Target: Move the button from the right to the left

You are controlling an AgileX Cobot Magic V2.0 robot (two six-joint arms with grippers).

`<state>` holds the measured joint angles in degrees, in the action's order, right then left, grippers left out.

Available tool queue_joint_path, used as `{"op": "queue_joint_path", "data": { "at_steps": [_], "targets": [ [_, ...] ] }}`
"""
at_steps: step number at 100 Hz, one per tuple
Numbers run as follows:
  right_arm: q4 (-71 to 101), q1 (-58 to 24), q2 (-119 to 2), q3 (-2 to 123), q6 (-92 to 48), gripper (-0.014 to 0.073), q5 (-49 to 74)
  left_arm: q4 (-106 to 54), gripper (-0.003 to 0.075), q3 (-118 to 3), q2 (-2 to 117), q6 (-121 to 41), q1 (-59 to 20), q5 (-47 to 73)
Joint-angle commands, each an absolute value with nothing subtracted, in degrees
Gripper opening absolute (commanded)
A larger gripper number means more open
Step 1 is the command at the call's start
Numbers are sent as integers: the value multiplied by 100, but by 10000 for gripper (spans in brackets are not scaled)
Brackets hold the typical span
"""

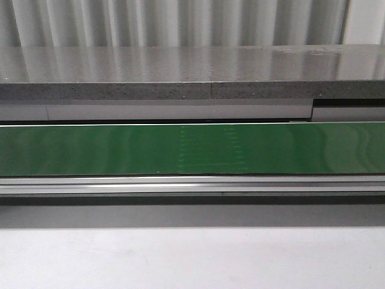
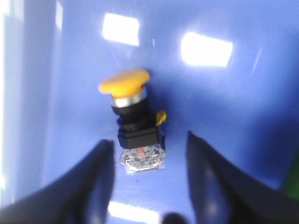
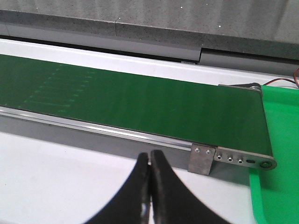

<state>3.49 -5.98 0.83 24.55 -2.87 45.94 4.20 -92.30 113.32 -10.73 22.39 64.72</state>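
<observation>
The button (image 2: 135, 116) shows only in the left wrist view. It has a yellow-orange mushroom cap, a black collar and a clear blocky rear body, and it lies on the floor of a blue bin (image 2: 224, 107). My left gripper (image 2: 150, 142) is open just above it, its black fingers (image 2: 100, 168) apart on either side of the button's rear body, not touching it. My right gripper (image 3: 150, 158) is shut and empty above the white table, in front of the conveyor. Neither gripper shows in the front view.
A green conveyor belt (image 1: 192, 149) with an aluminium rail (image 1: 192, 184) runs across the table; its right end (image 3: 243, 158) shows in the right wrist view. A green tray (image 3: 280, 154) lies beside that end. A grey stone ledge (image 1: 192, 72) runs behind. White tabletop (image 1: 192, 259) lies in front.
</observation>
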Motion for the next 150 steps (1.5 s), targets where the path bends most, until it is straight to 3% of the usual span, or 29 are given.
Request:
{"op": "queue_joint_path", "data": {
  "at_steps": [1,10,42,62,89,121,150],
  "targets": [
    [356,-612,127,2580,-321,-66,4149,110,129,-9163,10591,-1003,2230,6038],
    [356,-612,127,2580,-321,-66,4149,-117,-22,-8703,10112,-1013,2166,5599],
    [356,-612,127,2580,-321,-66,4149,-329,-20,-6533,8021,-1013,1210,3593],
    [356,-612,127,2580,-321,-66,4149,-369,-20,-5480,6973,-982,457,2833],
    [356,-612,127,2580,-321,-66,4149,-737,-20,-4424,5780,-959,49,2018],
    [356,-612,127,2580,-321,-66,4149,-655,-20,-3864,4424,-959,-35,1938],
    [356,-612,127,2580,-321,-66,4149,-631,-20,-3851,4191,-959,54,2733]
  ]
}}
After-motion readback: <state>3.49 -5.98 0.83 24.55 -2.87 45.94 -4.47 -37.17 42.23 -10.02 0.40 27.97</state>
